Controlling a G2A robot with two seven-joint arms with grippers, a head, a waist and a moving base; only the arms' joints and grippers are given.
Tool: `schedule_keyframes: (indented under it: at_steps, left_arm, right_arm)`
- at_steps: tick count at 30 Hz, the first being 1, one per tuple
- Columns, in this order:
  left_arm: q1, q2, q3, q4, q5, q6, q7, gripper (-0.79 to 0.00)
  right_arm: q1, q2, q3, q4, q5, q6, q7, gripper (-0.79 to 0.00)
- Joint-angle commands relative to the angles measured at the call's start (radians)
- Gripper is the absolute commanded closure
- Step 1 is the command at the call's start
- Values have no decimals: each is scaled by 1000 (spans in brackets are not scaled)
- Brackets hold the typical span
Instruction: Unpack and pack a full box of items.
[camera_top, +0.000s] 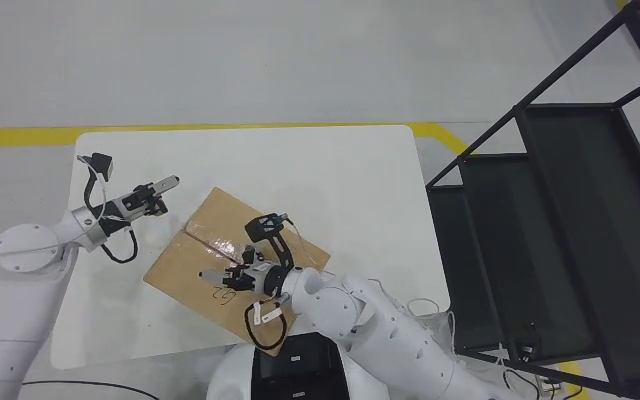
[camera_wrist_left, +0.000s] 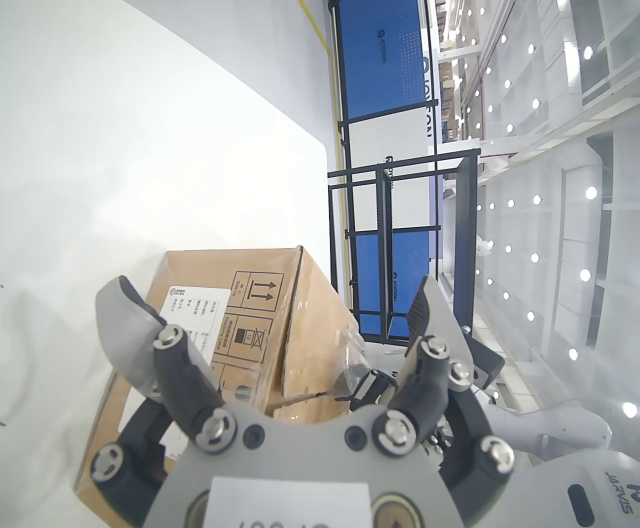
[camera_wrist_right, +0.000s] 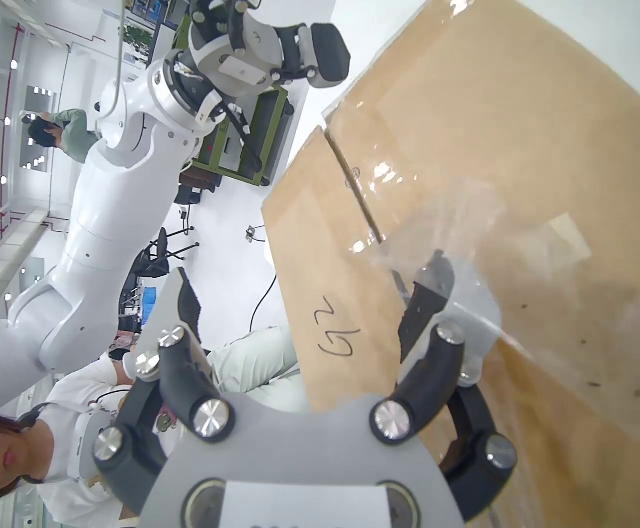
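Note:
A closed brown cardboard box (camera_top: 235, 255) lies at an angle on the white table (camera_top: 330, 170), clear tape running along its top seam. My right gripper (camera_top: 228, 277) hovers over the box top near its front edge. It is open, and one fingertip (camera_wrist_right: 432, 280) rests by the taped seam of the box (camera_wrist_right: 475, 150) while the other is above the box top. My left gripper (camera_top: 166, 185) is beside the box's left corner, apart from it, open and holding nothing. From the left wrist the box (camera_wrist_left: 225, 310) shows its labelled side between the spread fingers (camera_wrist_left: 125, 310).
A black metal stepped rack (camera_top: 540, 200) stands just off the table's right side. Bare table stretches behind and to the right of the box. A yellow floor line (camera_top: 40, 135) runs behind the table.

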Motion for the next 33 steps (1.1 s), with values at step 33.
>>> schedule_keyframes:
  at_steps: [33]
  left_arm:
    - [68, 7, -94, -60, 26, 48, -6, -785]
  right_arm:
    - [365, -181, -193, 397, 171, -75, -59, -785]
